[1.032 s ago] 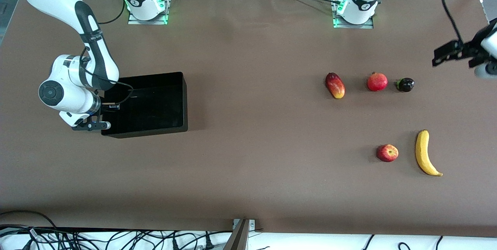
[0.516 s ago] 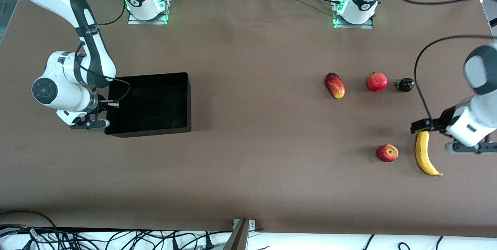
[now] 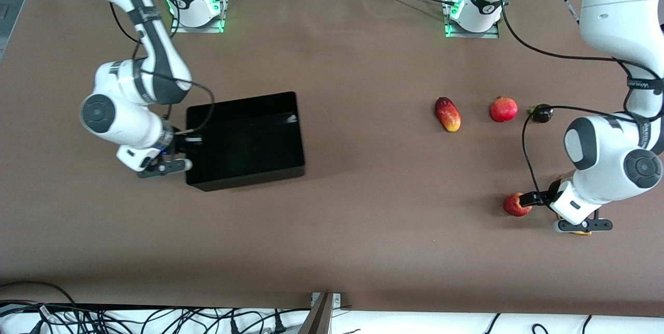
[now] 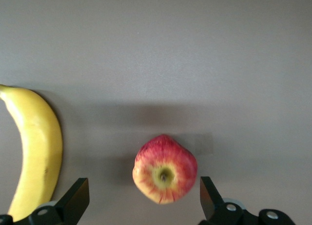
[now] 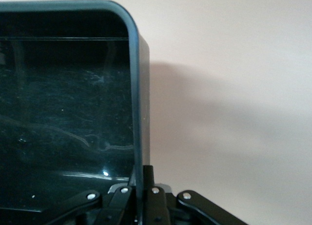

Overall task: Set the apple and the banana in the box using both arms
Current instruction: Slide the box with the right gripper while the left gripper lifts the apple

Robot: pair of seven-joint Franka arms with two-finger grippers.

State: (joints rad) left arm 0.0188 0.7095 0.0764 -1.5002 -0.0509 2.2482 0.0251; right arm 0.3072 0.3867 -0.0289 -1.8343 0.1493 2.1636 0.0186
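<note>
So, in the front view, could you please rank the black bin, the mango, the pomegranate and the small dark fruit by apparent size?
1. Glossy black rectangular plastic bin, by far the largest.
2. Oblong red-yellow mango.
3. Round red pomegranate, close to the mango, so that order is unsure.
4. Small dark round fruit, smallest, though a cable partly crosses it.

The box (image 3: pixel 245 139) is held above the table (image 3: pixel 353 220) toward the right arm's end, with the right gripper (image 5: pixel 138 186) at its wall there. The apple (image 3: pixel 515 204) and banana (image 4: pixel 34 147) lie side by side at the left arm's end (the left gripper (image 4: pixel 141 203) hangs over the apple). Farther from the front camera, a mango (image 3: pixel 447 114), pomegranate (image 3: pixel 503 109) and small dark fruit (image 3: pixel 542 113) form a row.
</note>
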